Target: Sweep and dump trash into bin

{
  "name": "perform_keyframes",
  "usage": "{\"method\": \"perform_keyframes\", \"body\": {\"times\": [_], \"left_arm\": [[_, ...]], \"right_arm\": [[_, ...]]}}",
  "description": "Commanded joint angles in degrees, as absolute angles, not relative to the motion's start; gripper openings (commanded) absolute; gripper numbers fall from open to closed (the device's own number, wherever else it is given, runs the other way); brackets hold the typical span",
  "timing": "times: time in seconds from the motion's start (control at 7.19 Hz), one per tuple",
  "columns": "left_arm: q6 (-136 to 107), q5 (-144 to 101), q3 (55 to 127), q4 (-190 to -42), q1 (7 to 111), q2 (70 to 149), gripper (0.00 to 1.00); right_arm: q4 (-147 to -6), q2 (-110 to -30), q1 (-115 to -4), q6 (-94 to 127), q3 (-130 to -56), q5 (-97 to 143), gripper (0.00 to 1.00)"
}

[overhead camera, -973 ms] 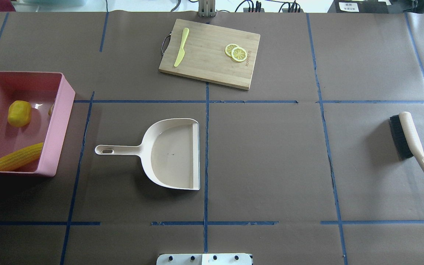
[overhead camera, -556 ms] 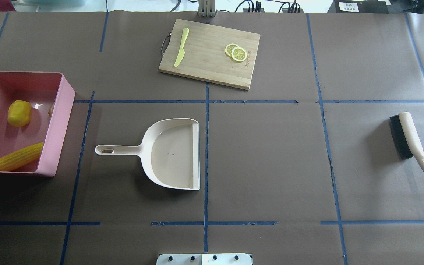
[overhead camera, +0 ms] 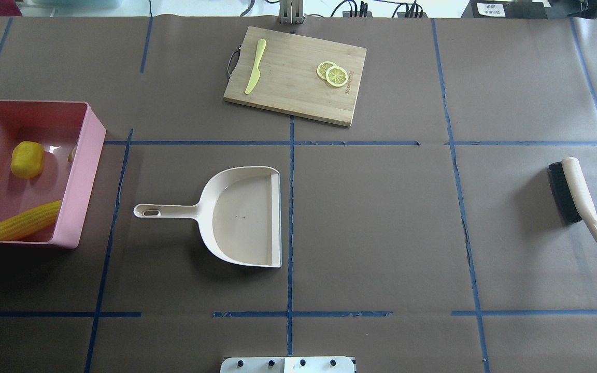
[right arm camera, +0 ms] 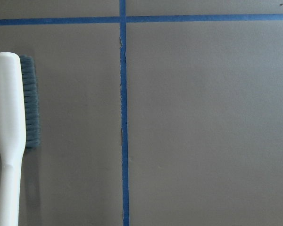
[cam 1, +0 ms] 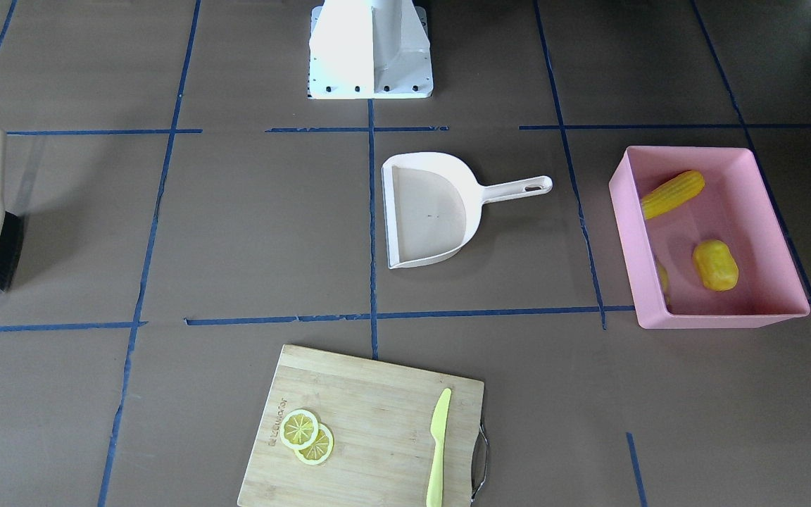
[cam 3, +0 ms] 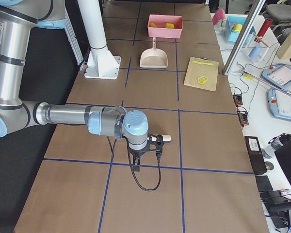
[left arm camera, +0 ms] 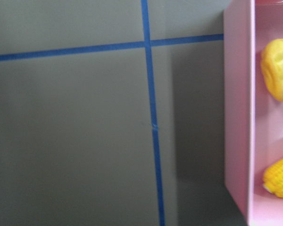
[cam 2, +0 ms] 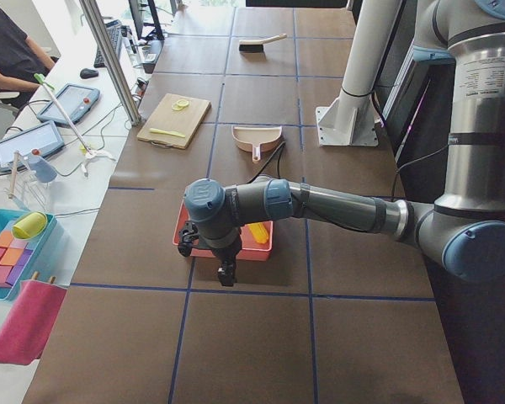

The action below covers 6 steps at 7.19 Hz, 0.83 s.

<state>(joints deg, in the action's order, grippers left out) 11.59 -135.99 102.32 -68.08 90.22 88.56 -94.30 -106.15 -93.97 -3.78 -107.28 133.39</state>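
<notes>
The pink bin [overhead camera: 89, 171] stands at the table's left end and also shows in the front view [cam 1: 625, 232]. Inside lie the corn cob [overhead camera: 26, 221], the yellow potato lump [overhead camera: 27, 159] and, mostly hidden by the wall, the ginger root [overhead camera: 72, 154]. The beige dustpan [overhead camera: 241, 217] lies empty mid-table. The brush [overhead camera: 576, 197] lies at the right end. My left gripper [cam 2: 225, 273] hangs beside the bin's outer end; my right gripper [cam 3: 137, 166] hangs by the brush. I cannot tell whether either is open or shut.
A wooden cutting board [overhead camera: 298, 88] at the far middle carries two lemon slices [overhead camera: 332, 73] and a yellow-green knife [overhead camera: 255, 67]. The robot's white base [cam 1: 370, 49] stands at the near edge. Blue tape lines cross the brown table.
</notes>
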Motion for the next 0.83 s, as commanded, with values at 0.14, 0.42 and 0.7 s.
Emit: {"method": "perform_keyframes", "body": {"times": [0.14, 0.42, 0.7], "left_arm": [[12.2, -131.7, 103.6, -67.8, 90.3, 87.9, 1.00], [11.8, -129.3, 102.8, -69.8, 90.1, 88.0, 1.00], [11.9, -129.3, 101.9, -71.6, 89.8, 88.3, 1.00]], "right_arm": [[-94.3, -106.3, -94.0, -3.8, -107.2, 133.4, 1.00], [-94.2, -106.3, -94.0, -3.8, -107.1, 133.4, 1.00], [-94.0, -106.1, -94.0, -3.8, -106.9, 133.4, 1.00]]}}
